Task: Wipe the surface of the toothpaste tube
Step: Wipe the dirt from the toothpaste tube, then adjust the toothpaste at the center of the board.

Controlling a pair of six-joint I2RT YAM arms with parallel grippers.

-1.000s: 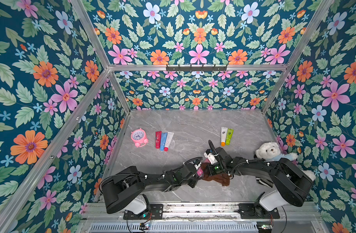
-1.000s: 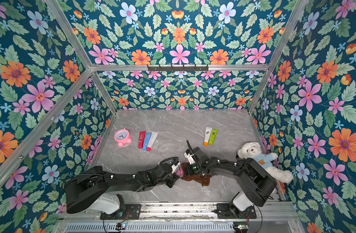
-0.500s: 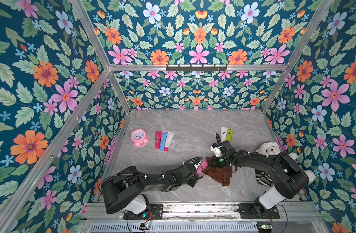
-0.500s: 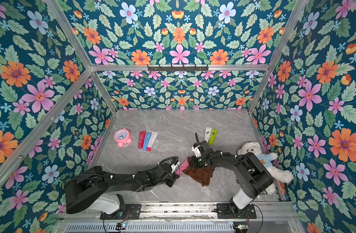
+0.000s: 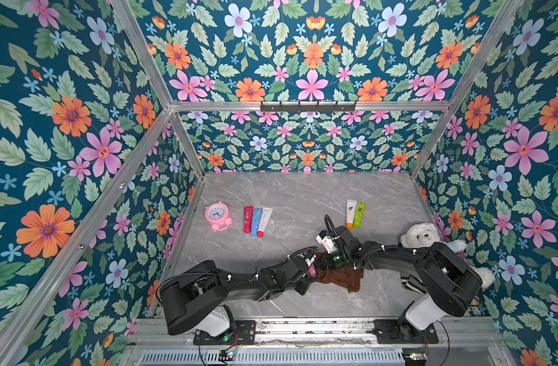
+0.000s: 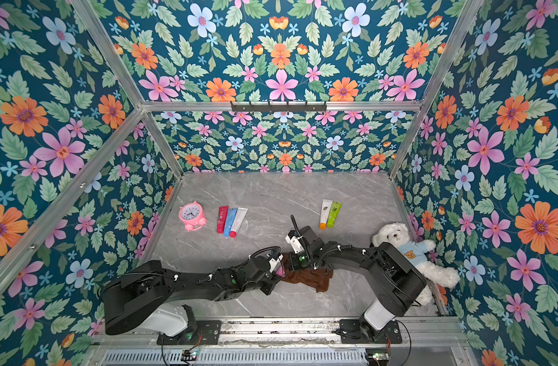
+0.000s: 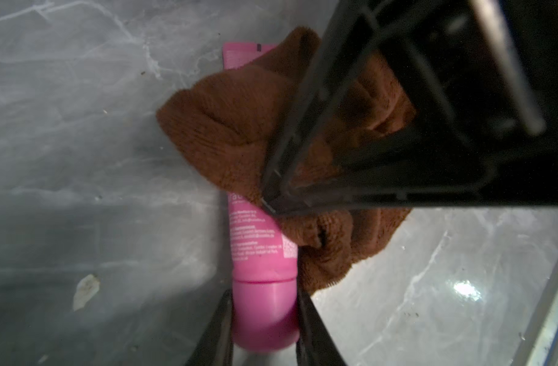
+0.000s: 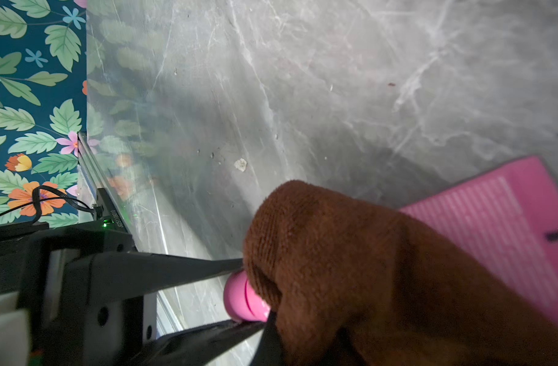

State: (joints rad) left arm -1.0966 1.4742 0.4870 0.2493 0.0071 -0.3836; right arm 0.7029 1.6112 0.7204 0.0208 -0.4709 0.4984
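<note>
A pink toothpaste tube (image 7: 261, 250) lies on the grey marble table. My left gripper (image 7: 265, 298) is shut on its pink cap (image 8: 236, 298), one finger on each side. A brown cloth (image 7: 227, 126) is draped over the middle of the tube, and my right gripper (image 5: 326, 263) is shut on the cloth from above. In both top views the two grippers meet near the table's front middle, with only a bit of the pink tube (image 5: 311, 271) showing beside the cloth (image 6: 306, 279). In the right wrist view the cloth (image 8: 350, 253) hides most of that gripper's own fingers.
A pink alarm clock (image 5: 217, 216) and three tubes (image 5: 257, 220) lie at the back left. Two more tubes (image 5: 355, 213) lie just beyond the right arm. A white teddy bear (image 5: 424, 235) leans by the right wall. Floral walls enclose the table on three sides.
The right gripper carried the cloth along the tube toward the back and has come back to about where it was a second ago. The left gripper has kept still on the cap.
</note>
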